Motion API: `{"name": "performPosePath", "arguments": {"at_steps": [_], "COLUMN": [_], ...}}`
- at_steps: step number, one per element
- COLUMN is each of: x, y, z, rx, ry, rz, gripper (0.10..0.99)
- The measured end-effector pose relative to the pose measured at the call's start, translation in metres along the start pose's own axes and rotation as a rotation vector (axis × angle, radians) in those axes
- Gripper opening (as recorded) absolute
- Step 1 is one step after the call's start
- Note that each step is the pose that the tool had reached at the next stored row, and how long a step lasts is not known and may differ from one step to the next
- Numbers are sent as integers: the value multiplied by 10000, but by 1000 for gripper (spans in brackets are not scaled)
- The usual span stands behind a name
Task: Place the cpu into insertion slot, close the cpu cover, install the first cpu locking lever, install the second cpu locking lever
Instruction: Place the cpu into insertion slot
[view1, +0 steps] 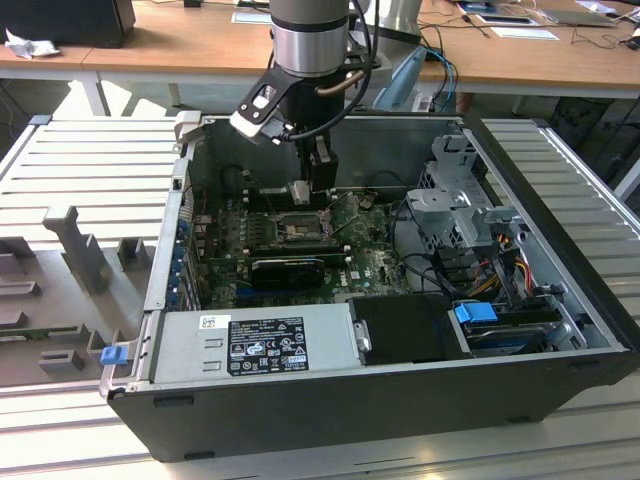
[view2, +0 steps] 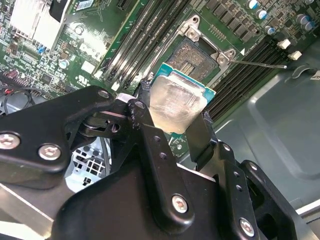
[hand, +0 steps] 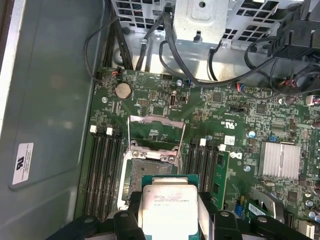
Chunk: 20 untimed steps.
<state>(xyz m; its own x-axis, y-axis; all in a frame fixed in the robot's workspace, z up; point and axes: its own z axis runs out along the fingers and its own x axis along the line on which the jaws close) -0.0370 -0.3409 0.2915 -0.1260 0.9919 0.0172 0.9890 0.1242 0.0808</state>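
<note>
Exterior view: the open computer case (view1: 400, 415) lies on the slatted tabletop (view1: 90, 160). Inside it, the claw (view1: 312, 192) hangs just above the insertion slot (view1: 296, 228) on the green board (view1: 370, 255).

Second wrist view: the claw is clenched on the cpu (view2: 175, 102), gripped by its edges between the fingers (view2: 150, 127). The slot beneath is bare.

First wrist view: the cpu cover (hand: 156, 119) stands raised off the slot.

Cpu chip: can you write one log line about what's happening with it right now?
end effector: shut on cpu | cpu: held just above insertion slot, not seated | cpu cover: open
</note>
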Motion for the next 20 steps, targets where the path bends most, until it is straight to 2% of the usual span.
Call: {"name": "performPosePath", "arguments": {"at_steps": [5,7,20], "x": [18,18,17], "y": [-7,-10,-14], "z": [121,147,206], "rx": [8,15,16], "ry": [-5,-4,13], "rz": [59,72,121], "gripper": [529,529,529]}}
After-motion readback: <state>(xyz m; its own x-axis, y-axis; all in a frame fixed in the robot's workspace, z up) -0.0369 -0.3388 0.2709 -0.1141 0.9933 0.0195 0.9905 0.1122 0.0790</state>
